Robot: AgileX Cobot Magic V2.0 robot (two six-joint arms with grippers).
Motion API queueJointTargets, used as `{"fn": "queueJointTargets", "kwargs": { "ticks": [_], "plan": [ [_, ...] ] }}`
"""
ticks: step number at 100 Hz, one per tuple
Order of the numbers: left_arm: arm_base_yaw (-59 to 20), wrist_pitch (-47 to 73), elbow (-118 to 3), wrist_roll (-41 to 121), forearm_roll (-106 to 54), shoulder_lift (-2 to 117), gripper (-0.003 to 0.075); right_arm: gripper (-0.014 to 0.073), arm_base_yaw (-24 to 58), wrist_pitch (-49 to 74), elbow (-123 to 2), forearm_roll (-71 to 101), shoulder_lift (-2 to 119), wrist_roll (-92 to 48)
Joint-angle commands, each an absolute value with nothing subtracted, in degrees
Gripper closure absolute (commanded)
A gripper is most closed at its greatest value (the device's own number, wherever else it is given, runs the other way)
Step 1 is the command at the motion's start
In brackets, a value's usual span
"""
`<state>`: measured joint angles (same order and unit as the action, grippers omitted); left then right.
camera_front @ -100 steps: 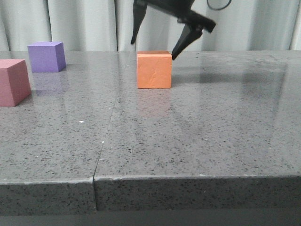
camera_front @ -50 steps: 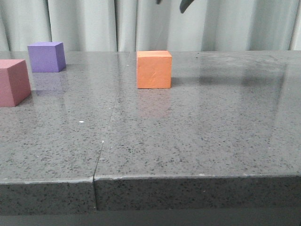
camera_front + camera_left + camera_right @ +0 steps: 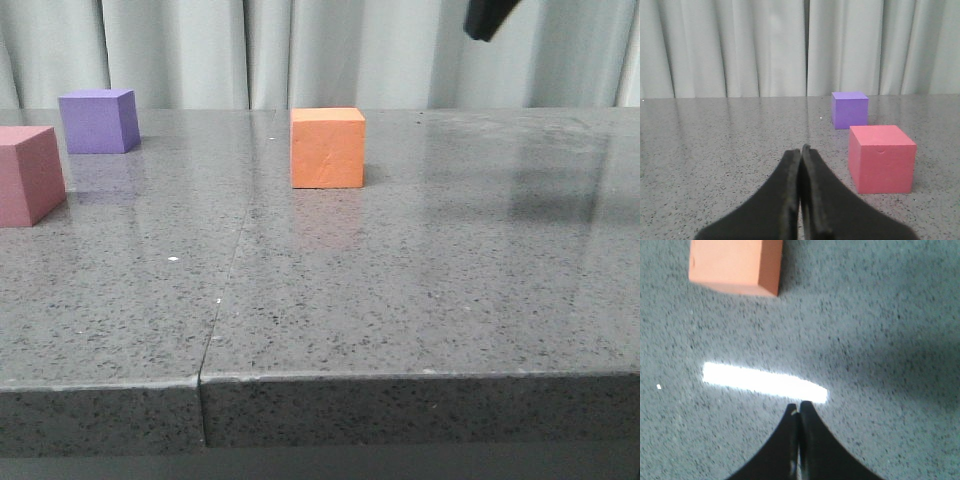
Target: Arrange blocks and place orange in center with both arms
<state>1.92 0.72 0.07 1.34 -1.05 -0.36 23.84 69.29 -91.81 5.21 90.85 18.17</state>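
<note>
The orange cube (image 3: 328,148) stands alone near the table's middle; it also shows in the right wrist view (image 3: 735,266). The purple cube (image 3: 98,120) sits at the far left, the pink-red cube (image 3: 28,175) nearer at the left edge. Both show in the left wrist view, purple (image 3: 850,109) and pink-red (image 3: 881,158). My left gripper (image 3: 800,149) is shut and empty, low over the table beside the pink-red cube. My right gripper (image 3: 799,407) is shut and empty, high above the table away from the orange cube; only a dark tip (image 3: 488,17) shows in the front view.
The grey speckled table (image 3: 420,280) has a seam (image 3: 225,290) running front to back and a front edge close to the camera. Pale curtains (image 3: 200,50) hang behind. A bright light reflection (image 3: 765,382) lies on the surface.
My right gripper, open around the orange cube a second ago, has let it stand, risen, moved right and shut. The cubes have not moved.
</note>
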Motion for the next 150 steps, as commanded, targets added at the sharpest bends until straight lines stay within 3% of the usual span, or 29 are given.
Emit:
{"fn": "queueJointTargets", "kwargs": {
  "ticks": [1,89,121,150],
  "plan": [
    [1.98,-3.59,2.30,1.04,-1.43,-1.96,0.0741,0.0663,23.80,62.82,-87.03,4.78,84.15,15.44],
    [1.98,-5.94,2.30,1.04,-1.63,-1.96,0.0741,0.0663,23.80,20.07,-36.08,4.83,42.71,8.02],
    [1.98,-3.75,0.07,1.04,-7.16,-1.96,0.0741,0.0663,23.80,17.66,-28.36,4.42,32.20,7.89],
    [1.98,7.47,-13.24,1.49,-6.01,3.16,0.0741,0.0663,23.80,18.63,-28.36,4.42,32.02,7.89]
  ]
}}
